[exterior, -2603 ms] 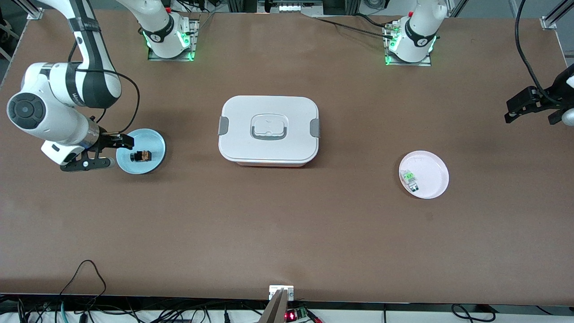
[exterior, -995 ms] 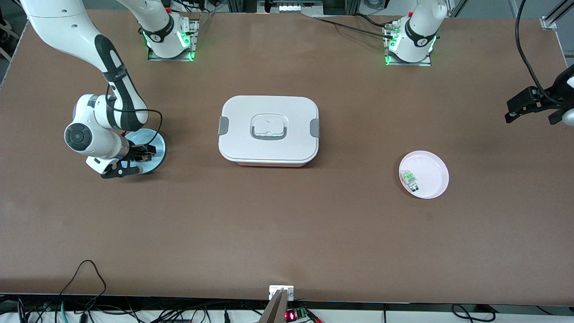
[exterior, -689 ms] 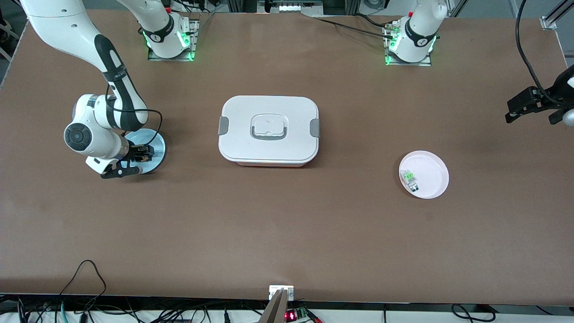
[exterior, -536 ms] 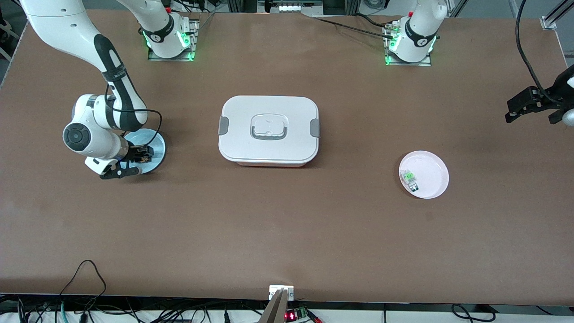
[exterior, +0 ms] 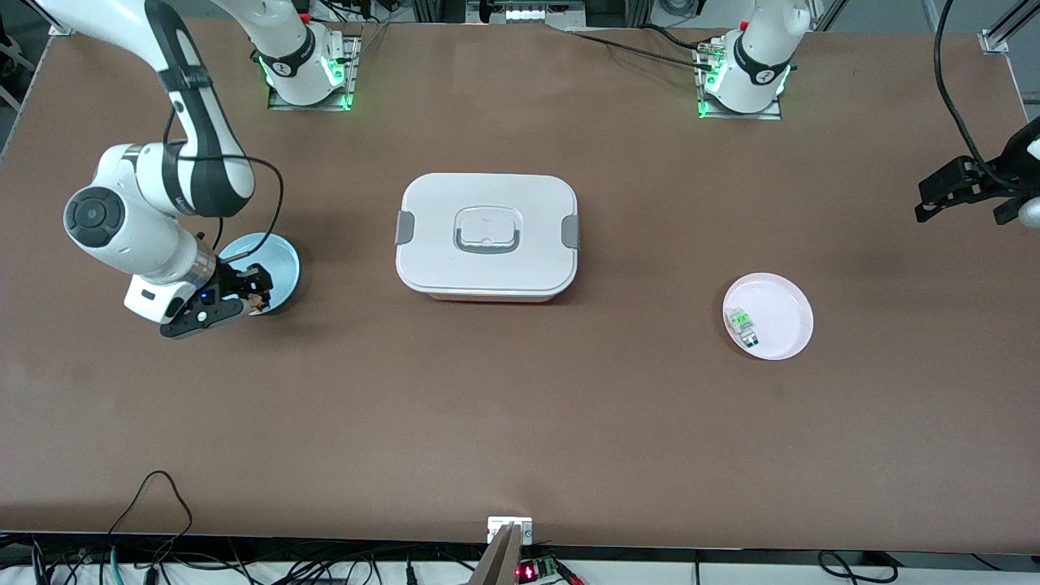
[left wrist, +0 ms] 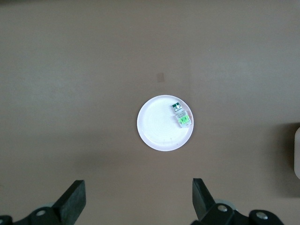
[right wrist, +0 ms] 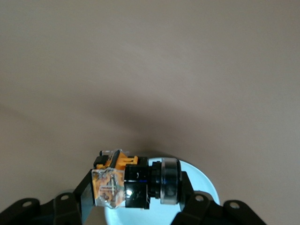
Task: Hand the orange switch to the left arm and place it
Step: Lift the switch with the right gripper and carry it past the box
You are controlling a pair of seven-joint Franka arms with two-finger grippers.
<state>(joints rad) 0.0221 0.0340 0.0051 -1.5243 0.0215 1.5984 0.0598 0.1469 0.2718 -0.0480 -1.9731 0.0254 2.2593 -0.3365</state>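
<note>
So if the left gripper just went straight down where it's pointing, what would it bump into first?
Probably the white plate holding the small green-and-clear component. The left gripper hangs high with open jaws, and the plate sits nearly centered in its wrist view, though depth is hard to judge.

The white jointed right arm bends down at its own end of the worktop, its black two-finger right gripper (exterior: pixel 244 294) raised and clamped on its load. The left arm waits high, its black left gripper (left wrist: pixel 138 206) spread wide.
</note>
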